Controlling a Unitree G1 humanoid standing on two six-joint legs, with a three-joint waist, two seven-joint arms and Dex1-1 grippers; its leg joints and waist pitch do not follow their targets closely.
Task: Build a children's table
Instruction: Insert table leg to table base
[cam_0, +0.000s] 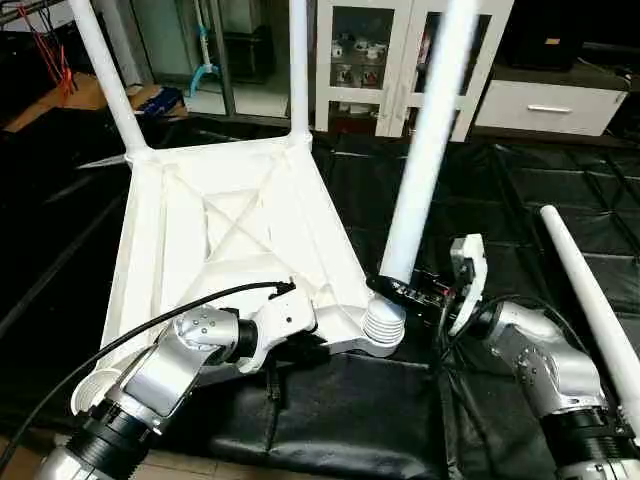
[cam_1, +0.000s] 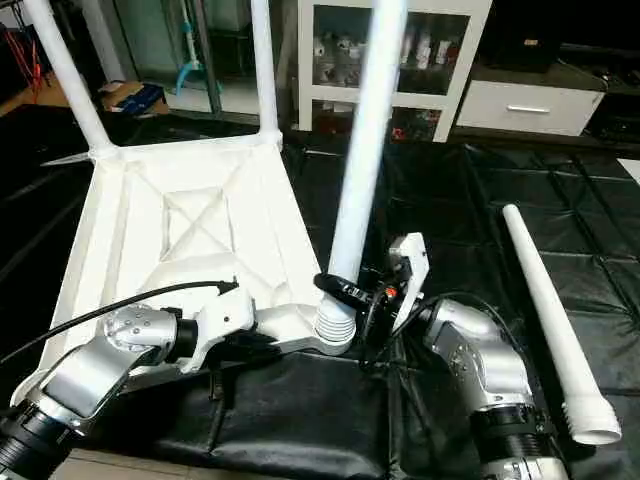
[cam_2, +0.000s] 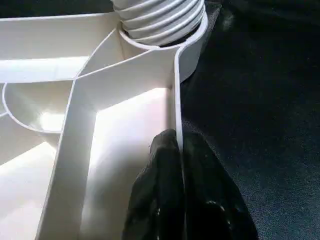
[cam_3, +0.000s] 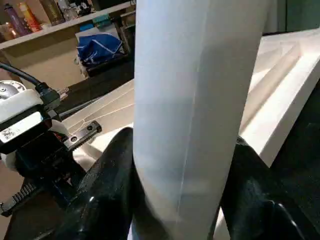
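The children's table lies upside down: its white ribbed tabletop (cam_0: 230, 230) rests on a black mat. Two white legs (cam_0: 105, 75) (cam_0: 298, 65) stand in the far corner sockets. A third leg (cam_0: 425, 140) stands nearly upright over the near right socket (cam_0: 380, 347), its threaded end (cam_0: 384, 322) partly showing above the socket. My right gripper (cam_0: 395, 288) is shut around this leg just above the thread, one black finger on each side (cam_3: 182, 165). My left gripper (cam_2: 178, 140) is shut on the tabletop's near rim wall beside that socket. A fourth leg (cam_1: 545, 300) lies loose on the mat to the right.
The padded black mat (cam_0: 350, 410) covers the work table around the tabletop. A white glass-door cabinet (cam_0: 370, 60) and a white drawer unit (cam_0: 550, 105) stand at the back. A black cable (cam_0: 150, 320) runs along my left forearm. The near left socket (cam_0: 95, 385) has no leg in it.
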